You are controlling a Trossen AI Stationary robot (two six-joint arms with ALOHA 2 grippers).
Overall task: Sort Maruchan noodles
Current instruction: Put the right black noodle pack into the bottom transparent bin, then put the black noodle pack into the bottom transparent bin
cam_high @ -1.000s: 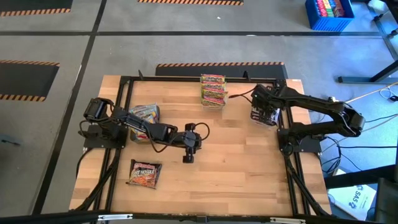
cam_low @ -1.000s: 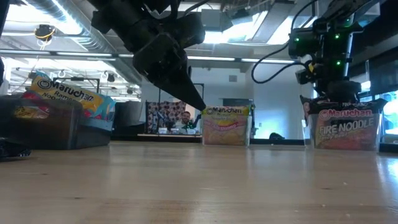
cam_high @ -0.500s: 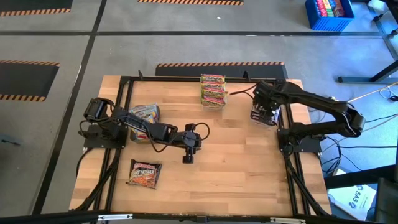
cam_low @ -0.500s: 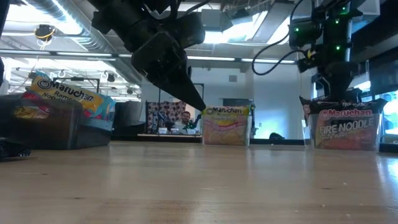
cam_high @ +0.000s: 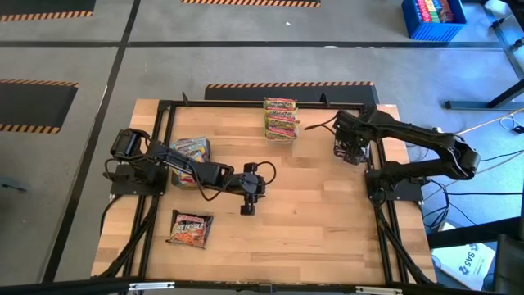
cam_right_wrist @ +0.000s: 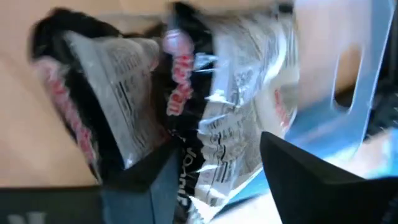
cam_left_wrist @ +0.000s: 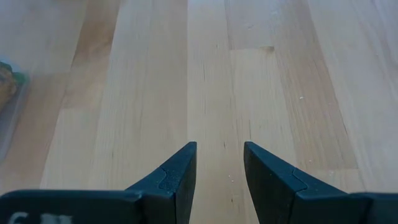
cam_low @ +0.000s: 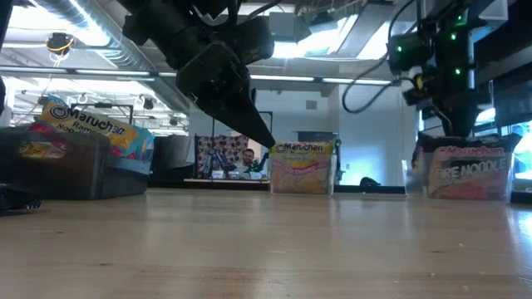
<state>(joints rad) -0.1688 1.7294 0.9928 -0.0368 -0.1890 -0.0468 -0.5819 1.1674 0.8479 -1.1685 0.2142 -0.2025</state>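
Dark Fire Noodle packets (cam_low: 470,170) stand upright in a clear tub (cam_right_wrist: 348,81) at the table's right far side. My right gripper (cam_high: 347,152) is over them, pointing down. It is open, with its fingers on either side of the packets' upper edges (cam_right_wrist: 230,106). Yellow-green packets (cam_high: 280,119) are stacked at the far middle. More packets sit in a tub (cam_high: 190,152) on the left. One dark packet (cam_high: 191,229) lies flat near the left near corner. My left gripper (cam_high: 248,209) hangs open above the bare table middle (cam_left_wrist: 219,152). My right gripper comes from above, with one finger (cam_right_wrist: 143,186) beside a silver-backed packet edge (cam_right_wrist: 199,162) and the other finger (cam_right_wrist: 311,180) on its far side. The blur hides whether the fingers touch the packets.
A black frame (cam_high: 164,111) borders the wooden table. Both arm bases stand at the left and right edges. Bare wood (cam_high: 311,213) spreads across the middle and the near side. A person shows far behind the table (cam_low: 248,158).
My right gripper has moved up slightly over the dark packets in the right tub. In the low view the front packet now stands a little farther right and partly behind the tub wall. The left arm has kept still.
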